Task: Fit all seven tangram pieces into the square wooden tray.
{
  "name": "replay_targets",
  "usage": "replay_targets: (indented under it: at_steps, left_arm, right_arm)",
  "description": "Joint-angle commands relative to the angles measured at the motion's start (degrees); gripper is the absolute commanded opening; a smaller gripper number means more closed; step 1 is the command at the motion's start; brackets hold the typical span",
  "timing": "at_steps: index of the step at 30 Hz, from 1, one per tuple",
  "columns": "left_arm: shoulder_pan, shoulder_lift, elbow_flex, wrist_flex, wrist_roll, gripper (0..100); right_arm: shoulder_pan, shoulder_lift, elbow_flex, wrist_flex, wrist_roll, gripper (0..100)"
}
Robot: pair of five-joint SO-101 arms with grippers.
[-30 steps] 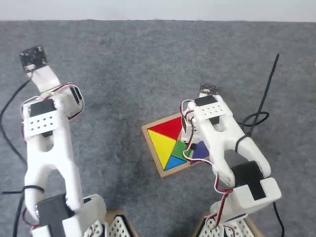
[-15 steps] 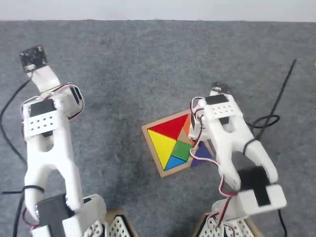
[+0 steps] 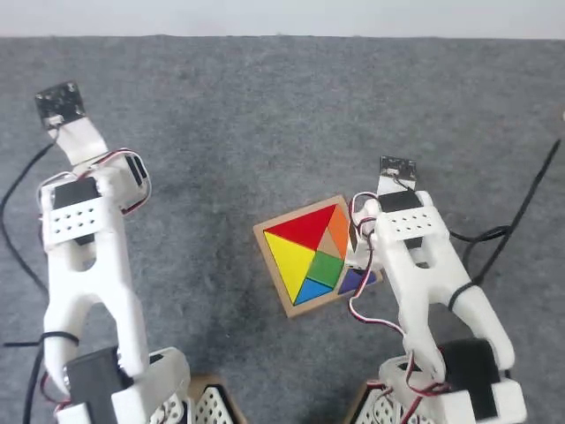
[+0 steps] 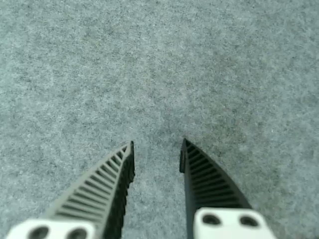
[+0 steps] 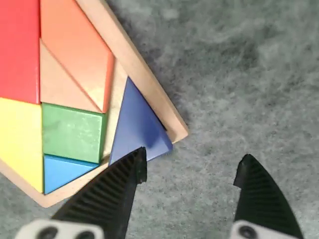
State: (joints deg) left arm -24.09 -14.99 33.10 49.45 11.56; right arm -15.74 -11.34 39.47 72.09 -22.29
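Note:
The square wooden tray (image 3: 276,272) lies mid-table and holds red (image 3: 302,226), yellow (image 3: 290,261), orange (image 3: 339,223), tan, green (image 3: 327,268) and light blue (image 3: 311,290) pieces. A dark blue triangle (image 5: 137,127) sits askew at the tray's right edge, one corner lying over the rim (image 5: 147,84). My right gripper (image 5: 193,159) is open and holds nothing; it hovers just off that corner, above the carpet. The right arm (image 3: 406,230) stands beside the tray. Far to the left, my left gripper (image 4: 157,144) is open over bare carpet, on the left arm (image 3: 79,212).
Grey carpet covers the table. Black cables trail at the right (image 3: 494,234) and at the left edge (image 3: 13,199). Both arm bases stand at the near edge.
The right arm has swung to the right, off the tray, uncovering the orange and tan pieces. The dark blue triangle stays at the tray's right edge. The left arm has not moved.

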Motion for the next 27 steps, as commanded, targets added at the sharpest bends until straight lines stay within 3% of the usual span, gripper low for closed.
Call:
replay_targets:
  at_steps: [1,17,24,27]
  left_arm:
    - [0.88,-0.26,-1.98,-1.05,0.09,15]
    - [0.97,-0.26,-1.89,-1.05,0.0,15]
    - [4.57,-2.29,-1.36,1.76,-1.32,15]
    - [6.86,-7.65,1.36,2.73,-3.08,15]
  right_arm:
    - [0.31,3.47,-0.44,-2.59,0.97,28.5]
    - [0.66,8.57,-7.21,-4.79,0.97,28.4]
    - [0.75,-8.84,0.7,-4.79,0.97,27.5]
    - [0.75,-20.26,6.51,-4.79,1.41,19.0]
